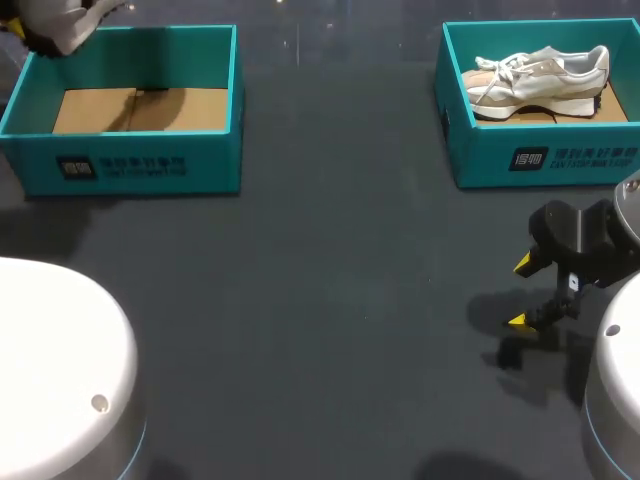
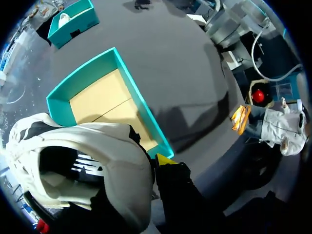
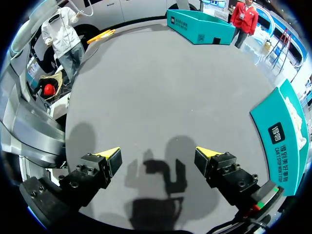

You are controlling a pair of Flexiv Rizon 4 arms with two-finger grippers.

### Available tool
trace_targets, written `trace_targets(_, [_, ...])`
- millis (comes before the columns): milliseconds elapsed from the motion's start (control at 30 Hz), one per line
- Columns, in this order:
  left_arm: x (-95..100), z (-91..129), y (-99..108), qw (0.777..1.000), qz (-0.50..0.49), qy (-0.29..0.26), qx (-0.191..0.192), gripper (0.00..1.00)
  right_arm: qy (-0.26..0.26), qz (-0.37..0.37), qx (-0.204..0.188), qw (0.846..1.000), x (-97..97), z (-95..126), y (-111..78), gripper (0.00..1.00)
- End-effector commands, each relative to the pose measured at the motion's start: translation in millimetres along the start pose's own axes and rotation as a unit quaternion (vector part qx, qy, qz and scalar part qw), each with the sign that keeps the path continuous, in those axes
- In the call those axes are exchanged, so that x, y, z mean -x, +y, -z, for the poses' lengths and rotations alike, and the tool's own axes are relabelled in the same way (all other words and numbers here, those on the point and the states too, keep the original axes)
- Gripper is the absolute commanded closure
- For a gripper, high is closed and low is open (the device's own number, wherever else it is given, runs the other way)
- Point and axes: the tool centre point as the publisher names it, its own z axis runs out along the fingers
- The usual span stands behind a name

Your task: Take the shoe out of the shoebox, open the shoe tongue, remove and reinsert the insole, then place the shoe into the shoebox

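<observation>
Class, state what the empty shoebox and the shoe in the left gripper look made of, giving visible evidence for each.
Empty shoebox: likely cardboard, matte teal walls, bare brown floor with a flap seam. Held shoe: seemingly off-white fabric or suede, matte, softly creased; exact textile unclear.

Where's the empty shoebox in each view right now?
Head view: empty shoebox at upper left.
Left wrist view: just beyond the lifted shoe, at.
Right wrist view: far across the table, ahead of the open right pincer.
Shared landmark: the second shoebox, near the right arm.
</observation>
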Motion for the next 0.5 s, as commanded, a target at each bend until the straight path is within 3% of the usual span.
trace_targets(33, [-9.3, 0, -6, 0.998, -0.046, -0.016, 0.024, 1.00, -0.002, 0.000, -0.001, 1.000, -1.9, 1, -0.2, 0.00])
trace_targets(200, [-9.3, 0, -6, 0.998, -0.046, -0.016, 0.024, 1.00, -0.002, 0.000, -0.001, 1.000, -1.9, 1, -0.2, 0.00])
trace_targets(400, [0.3, -6, 10, 0.982, -0.182, 0.005, 0.054, 1.00, -0.002, 0.000, -0.001, 1.000, -1.9, 1, -0.2, 0.00])
trace_targets(500, [0.7, -15, 20, 0.956, -0.279, 0.024, 0.088, 1.00, -0.002, 0.000, -0.001, 1.000, -1.9, 1, -0.2, 0.00])
